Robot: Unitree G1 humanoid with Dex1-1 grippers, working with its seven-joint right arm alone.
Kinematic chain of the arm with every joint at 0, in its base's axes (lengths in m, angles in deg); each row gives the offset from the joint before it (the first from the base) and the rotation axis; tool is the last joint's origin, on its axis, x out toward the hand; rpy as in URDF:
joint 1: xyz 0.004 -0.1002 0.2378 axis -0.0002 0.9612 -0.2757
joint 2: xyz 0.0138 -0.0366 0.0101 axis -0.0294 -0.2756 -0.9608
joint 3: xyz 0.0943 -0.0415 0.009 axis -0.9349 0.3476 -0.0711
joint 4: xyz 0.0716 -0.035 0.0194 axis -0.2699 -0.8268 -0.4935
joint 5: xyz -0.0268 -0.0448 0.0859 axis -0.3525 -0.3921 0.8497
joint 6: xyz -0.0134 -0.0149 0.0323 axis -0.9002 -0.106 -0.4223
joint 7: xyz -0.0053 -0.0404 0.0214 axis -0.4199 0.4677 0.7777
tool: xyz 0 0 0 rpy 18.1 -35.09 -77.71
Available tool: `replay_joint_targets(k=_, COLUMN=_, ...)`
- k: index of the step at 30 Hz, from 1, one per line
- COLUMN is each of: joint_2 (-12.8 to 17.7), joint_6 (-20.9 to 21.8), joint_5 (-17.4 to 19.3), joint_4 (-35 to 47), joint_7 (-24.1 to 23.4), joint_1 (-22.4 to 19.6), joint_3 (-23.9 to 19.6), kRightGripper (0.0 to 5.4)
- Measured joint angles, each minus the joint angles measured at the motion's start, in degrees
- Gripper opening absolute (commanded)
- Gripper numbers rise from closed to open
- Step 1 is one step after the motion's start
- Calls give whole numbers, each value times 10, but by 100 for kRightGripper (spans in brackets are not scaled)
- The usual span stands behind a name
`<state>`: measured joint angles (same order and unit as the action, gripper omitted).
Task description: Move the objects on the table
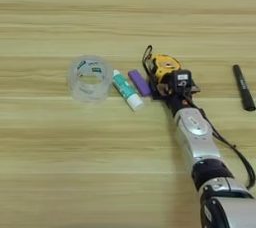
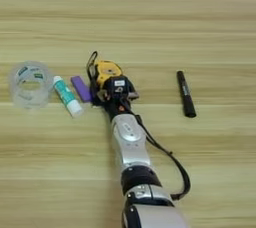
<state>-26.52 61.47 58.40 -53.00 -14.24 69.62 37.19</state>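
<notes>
Left eye view: right-arm fingers (image 1: 167,83) sit at the near right side of the tape measure (image 1: 162,67); can't tell whether they grip it. Purple block (image 1: 139,82) lies just left, then glue stick (image 1: 127,90) and tape roll (image 1: 90,78); marker (image 1: 243,87) well apart right on the surface (image 1: 75,162)

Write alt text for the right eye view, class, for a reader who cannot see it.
A robot's silver right arm reaches up from the bottom edge, its black gripper at a yellow-black tape measure on a wooden table. Left of it lie a short purple block, a white-teal glue stick and a clear tape roll; a black marker lies to the right.
</notes>
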Motion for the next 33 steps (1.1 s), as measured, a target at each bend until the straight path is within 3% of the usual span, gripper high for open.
replay_joint_targets(k=15, joint_2=2, joint_6=-56, joint_5=-1, joint_4=105, joint_7=-46, joint_1=66, joint_3=-14, kRightGripper=414)
replay_joint_targets(k=27, joint_2=-10, joint_6=-86, joint_5=17, joint_4=154, joint_7=-30, joint_1=92, joint_3=-14, kRightGripper=413)
replay_joint_targets(k=28, joint_2=-10, joint_6=-86, joint_5=16, joint_4=154, joint_7=-29, joint_1=92, joint_3=-14, kRightGripper=442)
replay_joint_targets(k=33, joint_2=-10, joint_6=-84, joint_5=16, joint_4=154, joint_7=-24, joint_1=93, joint_3=-14, kRightGripper=485)
